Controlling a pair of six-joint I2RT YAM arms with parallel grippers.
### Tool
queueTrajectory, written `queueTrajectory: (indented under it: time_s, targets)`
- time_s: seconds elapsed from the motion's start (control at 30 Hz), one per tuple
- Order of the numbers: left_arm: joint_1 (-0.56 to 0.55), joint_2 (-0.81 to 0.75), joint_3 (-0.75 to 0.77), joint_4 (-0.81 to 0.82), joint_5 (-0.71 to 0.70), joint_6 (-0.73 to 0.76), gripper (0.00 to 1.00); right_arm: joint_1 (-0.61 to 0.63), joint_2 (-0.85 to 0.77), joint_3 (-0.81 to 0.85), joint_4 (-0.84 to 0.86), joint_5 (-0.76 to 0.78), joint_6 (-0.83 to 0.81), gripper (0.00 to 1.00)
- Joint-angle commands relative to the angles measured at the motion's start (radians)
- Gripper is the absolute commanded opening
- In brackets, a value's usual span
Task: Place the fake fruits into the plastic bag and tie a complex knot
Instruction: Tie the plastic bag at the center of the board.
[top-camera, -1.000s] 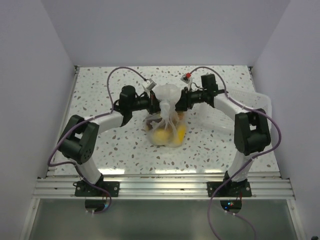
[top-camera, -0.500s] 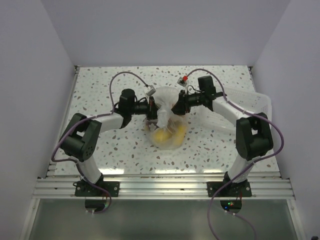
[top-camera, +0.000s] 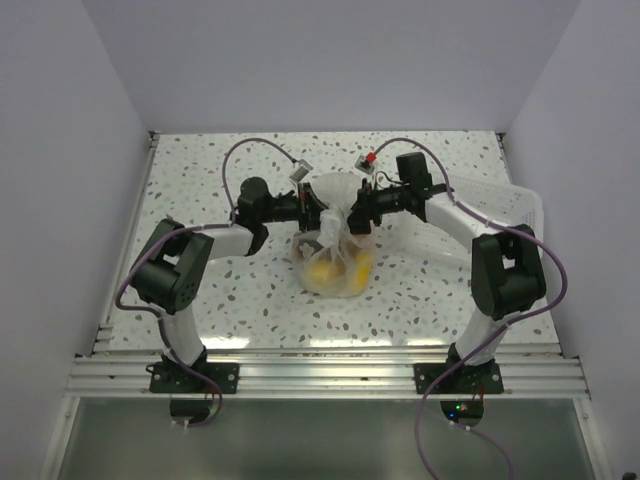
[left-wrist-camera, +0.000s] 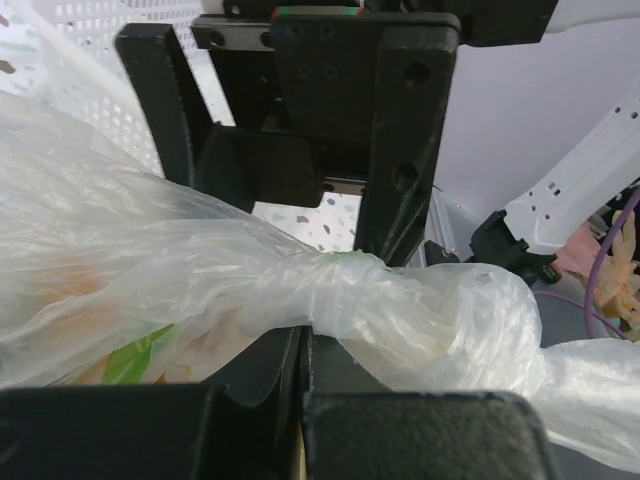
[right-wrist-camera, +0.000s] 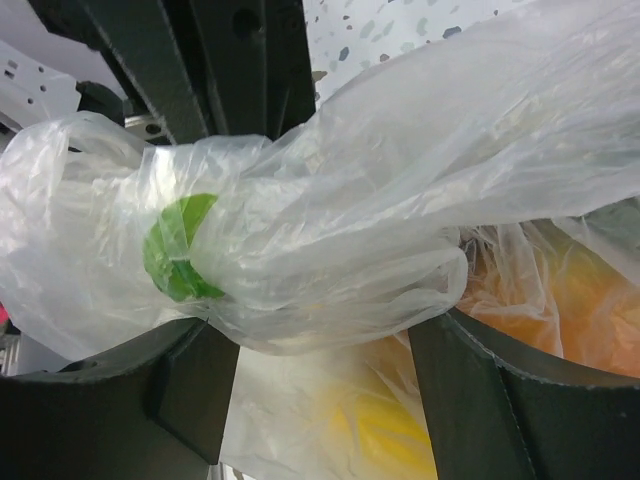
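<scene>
Two changes in the last second: the right gripper (right-wrist-camera: 322, 345) has gone from fairly narrow to wide, and the left gripper has turned a little at the neck of the thin, crinkly transparent plastic bag (top-camera: 338, 188), which a second ago was stretched up between wrists set about as far apart. The right jaws now stand well apart, straddling the twisted whitish clear-plastic knot (left-wrist-camera: 345, 295). Film brushes both fingers, but I read that as a release, not a grip. The left gripper (left-wrist-camera: 305, 350) is clamped tight with neck film coming out right at its tips, so I take it as pinching the bag just beside the knot. The left elbow has swung in toward the centre too. The small glossy yellow and orange fake fruits (top-camera: 325, 270) that I can see are inside the bag; the dark one I can't make out. The bag rests about mid-way across the speckled white tabletop (top-camera: 200, 180), between the two grippers and apart from the rigid white slotted plastic tray (top-camera: 520, 205) at the right edge. Meaning: loading looks done, one tight wrap is already in the neck, and the right side letting go looks like a regrasp of the loose tail for another pass. My judgement: late stage, knot not yet complex. The risk is the wrap slackening while only the left side holds.
</scene>
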Motion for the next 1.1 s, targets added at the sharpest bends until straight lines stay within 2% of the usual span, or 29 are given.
queueTrajectory:
  time_s: [0.0,0.13,0.27,0.37,0.6,0.77,0.83,0.87,0.9,0.97,1.0,1.03,1.07]
  targets:
    - [-0.034,0.002,-0.029,0.108,0.044,-0.020,0.00,0.006,0.010,0.030,0.131,-0.049,0.125,0.69]
    - [-0.046,0.009,-0.047,0.022,-0.005,0.098,0.00,0.009,0.016,0.053,0.176,-0.094,0.150,0.70]
    - [-0.063,0.045,-0.002,0.023,-0.021,0.121,0.00,0.014,0.025,0.060,0.159,-0.123,0.141,0.70]
    - [-0.066,0.089,0.046,0.074,-0.013,0.083,0.00,0.029,0.030,0.063,0.122,-0.128,0.111,0.70]
    - [-0.075,0.169,0.063,0.446,-0.004,-0.156,0.00,0.052,0.047,0.047,0.116,-0.128,0.088,0.76]
    - [-0.087,0.184,0.052,0.650,-0.029,-0.294,0.00,0.055,0.068,0.040,0.154,-0.129,0.087,0.78]
    - [-0.093,0.191,0.045,0.683,-0.021,-0.327,0.00,0.055,0.077,0.051,0.182,-0.132,0.120,0.78]
    - [-0.095,0.188,0.028,0.683,-0.031,-0.327,0.00,0.052,0.079,0.066,0.152,-0.134,0.108,0.79]
    - [-0.090,0.184,0.020,0.685,-0.035,-0.325,0.00,0.042,0.080,0.121,-0.011,-0.129,-0.026,0.80]
    - [-0.083,0.174,0.005,0.685,-0.039,-0.319,0.00,0.007,0.087,0.184,-0.203,-0.114,-0.186,0.82]
    - [-0.078,0.169,0.000,0.680,-0.045,-0.319,0.00,-0.009,0.088,0.239,-0.297,-0.109,-0.333,0.95]
    - [-0.070,0.161,-0.001,0.677,-0.053,-0.322,0.00,-0.027,0.094,0.264,-0.459,-0.106,-0.397,0.99]
    - [-0.067,0.158,0.002,0.683,-0.056,-0.324,0.00,-0.064,0.099,0.289,-0.536,-0.105,-0.456,0.99]
